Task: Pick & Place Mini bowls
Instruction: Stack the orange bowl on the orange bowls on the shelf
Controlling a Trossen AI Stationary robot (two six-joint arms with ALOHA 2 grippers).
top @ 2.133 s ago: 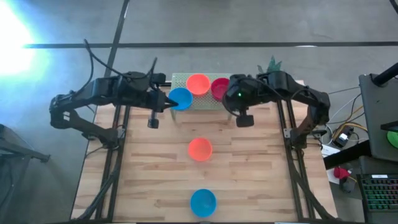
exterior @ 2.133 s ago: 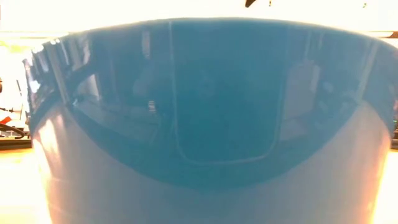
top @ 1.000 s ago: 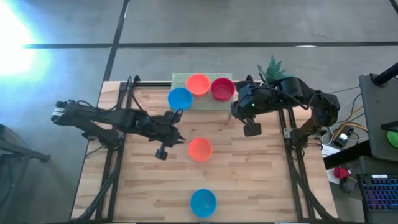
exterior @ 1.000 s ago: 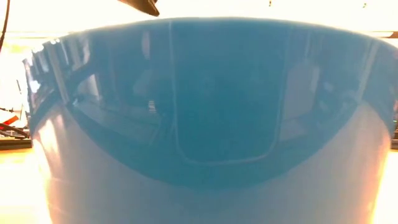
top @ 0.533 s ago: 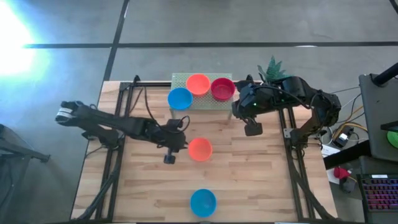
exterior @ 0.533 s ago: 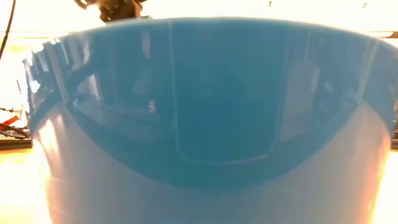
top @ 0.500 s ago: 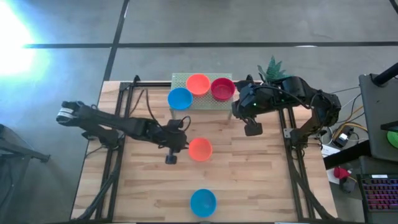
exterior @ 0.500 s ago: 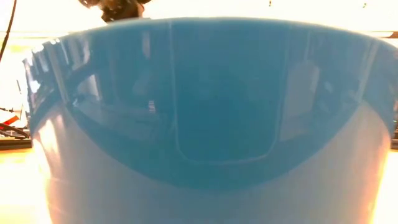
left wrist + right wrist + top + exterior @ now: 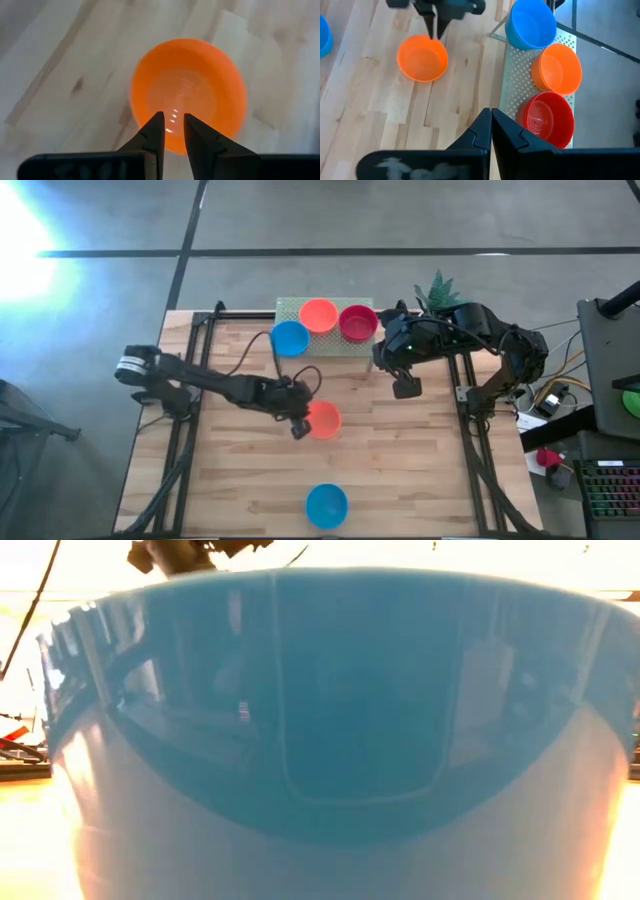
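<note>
High view, left claw [image 9: 300, 427]: at the near rim of the lone orange mini bowl [image 9: 323, 420] mid-tabletop [image 9: 400, 470], fingers slightly apart, still above its wall.
Right claw [image 9: 404, 389]: fingers together, hovering beside the perforated tray [image 9: 320, 340].

We read this as a robotics lab or workshop. Bare grey concrete floor [image 9: 330, 220] lies all round the pale wood-plank table [image 9: 400, 480] with its dark metal frame. Beyond the right gripper [image 9: 405, 390], off the table's edge, we note loose coloured cables [image 9: 545, 395], a black keyboard [image 9: 610, 490] and dark equipment [image 9: 608, 360].
</note>
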